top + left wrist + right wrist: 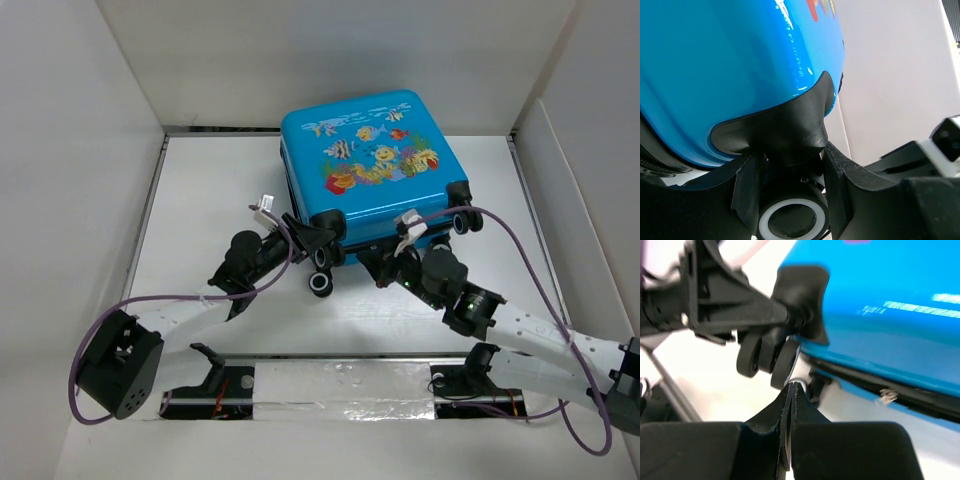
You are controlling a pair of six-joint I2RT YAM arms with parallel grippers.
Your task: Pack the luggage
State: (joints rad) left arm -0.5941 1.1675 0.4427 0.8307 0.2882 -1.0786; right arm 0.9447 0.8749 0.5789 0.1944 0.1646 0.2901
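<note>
White table (200, 190) carries the closed blue luggage (365, 150) at far centre. The left gripper (790, 165) clamps its near-left wheel bracket (795, 120); the right gripper (792, 390), pressed together and empty, noses the zip seam (855, 379). A firm brace there should stop the case sliding.

The luggage (365, 160): bright blue shell, multicoloured fish print. The wheel (320, 285) at its near corner: black, white ring.

Left pincer (792, 162) tight around the black wheel mount (790, 125) of the blue luggage (715, 65), wheel (792, 220) between fingers (745, 192).
</note>
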